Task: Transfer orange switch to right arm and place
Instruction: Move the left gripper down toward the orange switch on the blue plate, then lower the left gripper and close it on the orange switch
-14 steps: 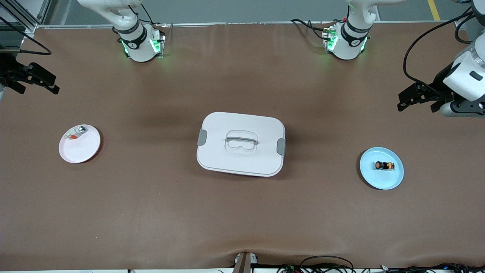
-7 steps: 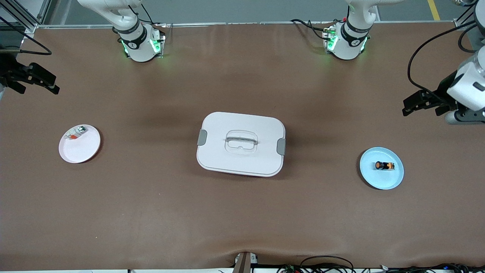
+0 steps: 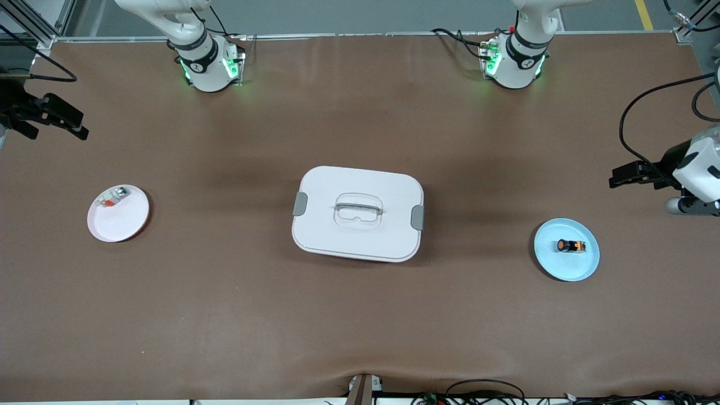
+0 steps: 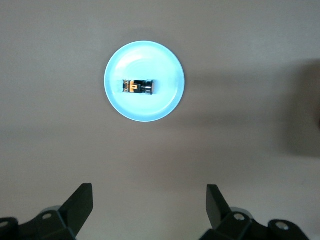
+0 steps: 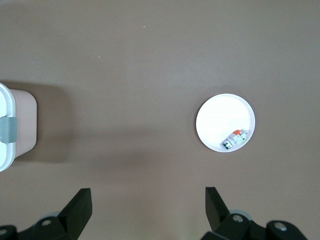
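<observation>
— Two plates, one part on each: which one matters?

— The blue plate [image 3: 567, 264] toward the left arm's end of the surface [image 3: 360, 315]. The orange switch [image 3: 570, 246] lies on its side in the middle of it, orange cap pointing toward the white lidded box [image 3: 358, 214]. The pink plate [image 3: 119, 219] at the right arm's end carries a small silvery part with a red strip [image 3: 111, 198], which is not the one wanted.

— Where are the arms?

— The left gripper [image 3: 630, 175] hangs above the bare surface near the blue plate, not yet over it; its wrist view looks straight down on the switch [image 4: 139, 87], jaws spread wide and empty. That fits lining up for a pick, I judge.

— And the right?

— The right gripper [image 3: 53, 118] waits over its own end of the surface, jaws also apart, holding nothing. It probably idles there because the handover cannot start until the left arm has the switch.
</observation>
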Robot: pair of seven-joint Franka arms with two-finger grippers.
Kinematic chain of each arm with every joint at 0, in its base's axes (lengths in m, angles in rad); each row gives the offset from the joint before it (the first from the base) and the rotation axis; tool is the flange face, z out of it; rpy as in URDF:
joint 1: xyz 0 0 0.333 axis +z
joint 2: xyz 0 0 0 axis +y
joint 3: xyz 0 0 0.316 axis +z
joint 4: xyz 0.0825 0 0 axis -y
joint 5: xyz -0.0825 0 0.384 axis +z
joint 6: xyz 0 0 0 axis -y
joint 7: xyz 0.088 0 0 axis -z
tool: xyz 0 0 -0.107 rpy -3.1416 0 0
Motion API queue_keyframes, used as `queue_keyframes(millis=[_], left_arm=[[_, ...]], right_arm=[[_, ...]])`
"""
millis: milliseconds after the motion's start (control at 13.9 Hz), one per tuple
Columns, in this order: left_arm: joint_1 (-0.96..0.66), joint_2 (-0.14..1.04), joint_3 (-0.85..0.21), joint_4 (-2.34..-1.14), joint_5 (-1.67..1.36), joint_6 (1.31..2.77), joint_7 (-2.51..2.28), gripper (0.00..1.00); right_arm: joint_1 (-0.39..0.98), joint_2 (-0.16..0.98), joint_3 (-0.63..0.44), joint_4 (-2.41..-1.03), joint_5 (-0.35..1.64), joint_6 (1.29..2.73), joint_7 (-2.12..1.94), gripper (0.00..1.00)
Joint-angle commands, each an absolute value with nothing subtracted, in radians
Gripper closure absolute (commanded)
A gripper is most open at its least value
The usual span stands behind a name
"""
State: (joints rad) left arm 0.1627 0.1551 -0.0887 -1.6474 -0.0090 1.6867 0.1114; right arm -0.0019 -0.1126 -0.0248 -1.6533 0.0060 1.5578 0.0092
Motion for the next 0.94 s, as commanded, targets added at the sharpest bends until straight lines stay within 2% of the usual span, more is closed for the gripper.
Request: queue_keyframes(millis=[0, 288, 863], left_arm=[[0.179, 0.147, -0.095, -1.735, 0.034, 1.782, 0.133, 0.0], [0.192, 0.167, -0.095, -1.847, 0.057, 1.919, 0.136, 0.0], [0.23, 0.363, -0.095, -1.844, 0.069, 2.156, 0.209, 0.0]], right_arm=[[-0.006, -0.135, -0.023, -1.672, -0.006, 1.56, 0.005, 0.0], [-0.005, -0.135, -0.023, -1.672, -0.006, 1.562, 0.005, 0.0], [-0.008, -0.132, -0.023, -1.674, -0.006, 1.566, 0.005, 0.0]])
